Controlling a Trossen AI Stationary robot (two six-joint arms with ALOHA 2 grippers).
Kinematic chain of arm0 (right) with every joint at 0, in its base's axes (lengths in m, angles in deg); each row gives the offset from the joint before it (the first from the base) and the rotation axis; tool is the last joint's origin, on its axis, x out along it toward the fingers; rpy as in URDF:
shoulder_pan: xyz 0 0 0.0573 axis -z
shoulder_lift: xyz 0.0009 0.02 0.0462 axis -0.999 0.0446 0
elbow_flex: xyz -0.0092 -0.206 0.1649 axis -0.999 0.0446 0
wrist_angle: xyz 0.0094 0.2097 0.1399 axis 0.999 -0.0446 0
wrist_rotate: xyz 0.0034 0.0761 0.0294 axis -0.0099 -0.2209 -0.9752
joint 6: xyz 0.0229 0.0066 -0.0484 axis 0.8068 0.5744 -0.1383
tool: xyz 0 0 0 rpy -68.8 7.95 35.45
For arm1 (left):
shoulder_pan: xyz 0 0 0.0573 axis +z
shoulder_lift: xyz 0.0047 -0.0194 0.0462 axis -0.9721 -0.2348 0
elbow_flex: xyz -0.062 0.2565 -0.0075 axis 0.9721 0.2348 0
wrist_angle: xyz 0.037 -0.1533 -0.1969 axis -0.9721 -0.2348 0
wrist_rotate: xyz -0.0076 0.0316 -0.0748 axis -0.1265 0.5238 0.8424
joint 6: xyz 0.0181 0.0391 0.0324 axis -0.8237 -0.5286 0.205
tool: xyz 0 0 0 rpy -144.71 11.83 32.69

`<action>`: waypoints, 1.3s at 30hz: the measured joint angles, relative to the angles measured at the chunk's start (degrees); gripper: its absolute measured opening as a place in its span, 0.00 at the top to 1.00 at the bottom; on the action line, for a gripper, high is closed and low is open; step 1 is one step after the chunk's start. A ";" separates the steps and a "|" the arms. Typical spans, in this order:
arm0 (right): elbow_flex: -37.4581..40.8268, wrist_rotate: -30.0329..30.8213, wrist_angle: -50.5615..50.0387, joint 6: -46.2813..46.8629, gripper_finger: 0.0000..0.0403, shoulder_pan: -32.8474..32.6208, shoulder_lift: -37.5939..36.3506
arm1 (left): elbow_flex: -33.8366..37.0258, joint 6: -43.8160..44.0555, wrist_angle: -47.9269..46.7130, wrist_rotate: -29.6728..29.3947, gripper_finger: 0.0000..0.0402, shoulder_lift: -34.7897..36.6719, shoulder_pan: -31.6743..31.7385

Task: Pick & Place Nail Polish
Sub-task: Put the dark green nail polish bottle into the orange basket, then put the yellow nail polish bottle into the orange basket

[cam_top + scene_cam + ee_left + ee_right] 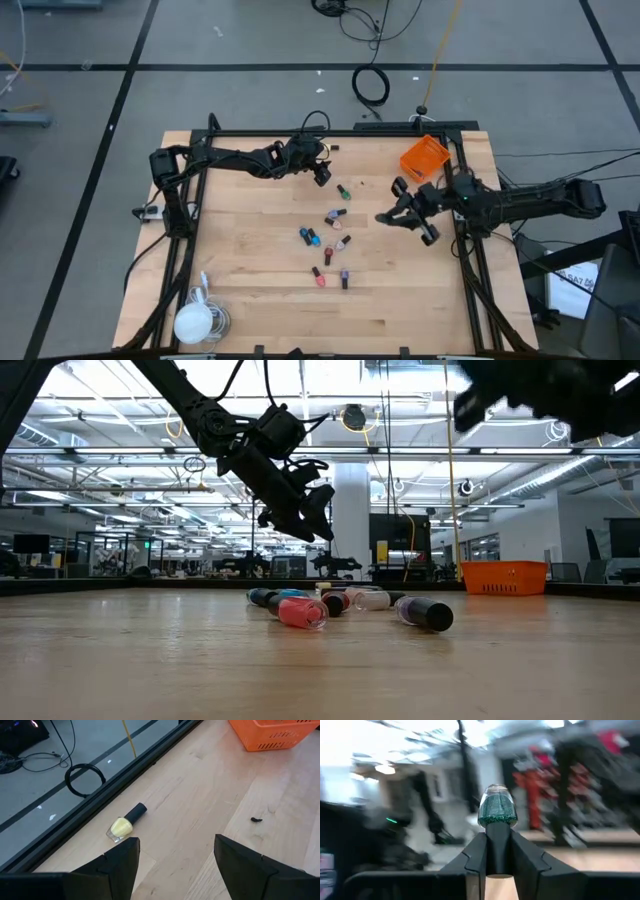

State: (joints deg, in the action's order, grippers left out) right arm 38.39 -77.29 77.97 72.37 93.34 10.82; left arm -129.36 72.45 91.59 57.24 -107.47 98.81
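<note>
Several tiny nail polish bottles (335, 216) lie on their sides in the middle of the wooden table; the low view shows a pink one (300, 612) nearest. A yellow bottle (121, 826) with a dark cap lies near the table's far edge, ahead of my left gripper (175, 865), which hovers open above the table (322, 176). My right gripper (384, 217) hangs over the table's right half, shut on a teal glitter bottle (497, 808). My right gripper pinches the teal bottle's dark cap (498, 844) between its two fingers. The glass body sticks out beyond the fingertips. The fingers lie about level, pointing toward the table's left. The bottle is lifted clear of the table.
An orange bin (424, 157) stands at the table's far right corner, also seen in the low view (503, 577). A white object with a cord (196, 321) sits at the near left corner. A black frame rail (125, 775) runs along the far edge.
</note>
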 joint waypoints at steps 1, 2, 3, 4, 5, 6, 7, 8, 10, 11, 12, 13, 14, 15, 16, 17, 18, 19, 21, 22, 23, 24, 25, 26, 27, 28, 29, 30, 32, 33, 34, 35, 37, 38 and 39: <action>0.00 2.96 -3.70 -0.68 0.88 0.18 0.00 | 0.00 0.05 -0.01 0.00 0.37 0.00 0.00; 0.00 6.78 -7.83 -1.07 0.88 0.45 0.04 | 0.00 0.13 -0.01 0.01 0.37 0.00 0.00; 0.00 11.61 -12.04 -1.24 0.88 0.69 0.07 | 0.00 0.22 -0.04 0.00 0.37 0.00 0.00; 0.00 16.90 -16.21 -1.20 0.88 0.95 0.07 | 0.00 0.22 -0.09 0.01 0.37 0.00 0.00; 0.00 22.82 -20.60 -0.97 0.88 1.24 0.03 | 0.00 0.24 -0.14 0.01 0.37 0.00 0.00; 0.00 29.05 -25.01 -0.50 0.88 1.48 -0.19 | 0.00 0.24 -0.14 0.01 0.37 0.00 0.00; 0.00 35.69 -29.54 0.42 0.88 1.73 -0.56 | 0.00 0.24 -0.15 0.01 0.37 0.00 0.00; 0.00 42.62 -33.65 1.48 0.88 2.02 -1.00 | 0.00 0.24 -0.19 0.01 0.37 0.00 0.00; 0.00 55.46 -41.59 3.03 0.88 2.74 -2.56 | 0.00 0.26 -0.39 0.01 0.37 0.00 0.00; 0.00 60.97 -45.75 4.14 0.88 3.31 -3.42 | 0.00 0.26 -0.57 0.01 0.37 0.00 0.00; 0.00 65.12 -49.31 5.42 0.88 4.14 -4.19 | 0.00 0.26 -0.62 0.01 0.37 0.00 0.00; 0.00 68.16 -52.48 6.58 0.88 5.21 -5.02 | 0.00 0.26 -0.61 0.01 0.37 0.00 0.00; 0.00 69.81 -55.05 7.61 0.88 6.52 -5.80 | 0.00 0.26 -0.57 0.01 0.37 0.00 0.00; 0.00 70.16 -56.76 8.04 0.88 8.21 -6.42 | 0.00 0.26 -0.54 0.01 0.37 0.00 0.00; 0.00 69.81 -57.75 7.87 0.88 10.03 -6.76 | 0.00 0.26 -0.49 0.01 0.37 0.00 0.00; 0.00 68.97 -58.27 7.33 0.88 11.99 -6.84 | 0.00 0.26 -0.29 0.01 0.37 0.00 0.00; 0.00 67.59 -58.42 6.41 0.88 14.02 -6.81 | 0.00 0.26 -0.06 0.01 0.37 0.00 0.00; 0.00 65.85 -58.25 5.59 0.88 16.02 -6.63 | 0.00 0.28 0.09 0.01 0.37 0.00 0.00; 0.00 61.84 -57.85 3.75 0.88 20.14 -6.07 | 0.00 0.30 0.13 0.01 0.37 0.00 0.00; 0.00 60.42 -57.86 3.25 0.88 21.97 -5.77 | 0.00 0.41 -0.10 0.01 0.37 0.00 0.00; 0.00 59.27 -57.81 3.07 0.88 23.63 -5.49 | 0.00 0.63 -0.30 0.01 0.37 0.00 0.00; 0.00 58.17 -57.76 2.97 0.88 25.14 -5.19 | 0.00 1.10 -0.49 0.01 0.37 0.00 0.00; 0.00 57.23 -57.85 2.76 0.88 26.43 -5.04 | 0.00 1.63 -0.64 0.01 0.37 0.00 0.00; 0.00 56.81 -57.85 2.71 0.88 27.49 -4.90 | 0.00 1.81 -0.69 0.01 0.37 0.00 0.00; 0.00 56.02 -57.78 2.77 0.86 28.35 -4.76 | 0.00 2.00 -0.67 -0.01 0.37 0.00 0.00; 0.00 55.71 -57.78 2.94 0.82 28.98 -4.65 | 0.00 1.99 -0.64 -0.01 0.37 0.00 0.00; 0.00 55.66 -57.84 3.30 0.78 29.44 -4.63 | 0.00 1.96 -0.56 -0.01 0.37 0.00 0.00; 0.00 55.65 -57.84 3.53 0.74 29.69 -4.64 | 0.00 1.94 -0.53 -0.07 0.37 0.00 0.00; 0.00 55.64 -57.66 3.63 0.65 29.83 -4.66 | 0.00 1.81 -0.12 -0.96 0.37 0.00 -0.01; 0.00 55.62 -57.72 3.66 0.62 29.81 -4.66 | 0.00 1.45 0.19 -1.79 0.37 0.00 -0.02; 0.00 55.56 -57.70 3.67 0.59 29.79 -4.66 | 0.00 1.02 0.42 -2.77 0.37 0.00 -0.02; 0.00 55.47 -57.70 3.67 0.56 29.77 -4.66 | 0.00 0.87 0.50 -3.72 0.37 0.00 0.00; 0.00 54.69 -57.71 3.70 0.52 29.77 -4.66 | 0.00 1.21 0.41 -4.93 0.37 0.00 -0.02; 0.00 54.07 -57.64 3.70 0.51 29.77 -4.66 | 0.00 1.55 0.43 -5.07 0.37 0.00 -0.02; 0.00 53.70 -57.54 3.70 0.50 29.77 -4.66 | 0.00 1.87 0.44 -5.07 0.37 0.00 -0.02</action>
State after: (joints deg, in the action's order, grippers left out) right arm 38.39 -23.59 20.43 76.07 123.11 6.16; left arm -129.36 74.32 92.03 52.17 -107.47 98.79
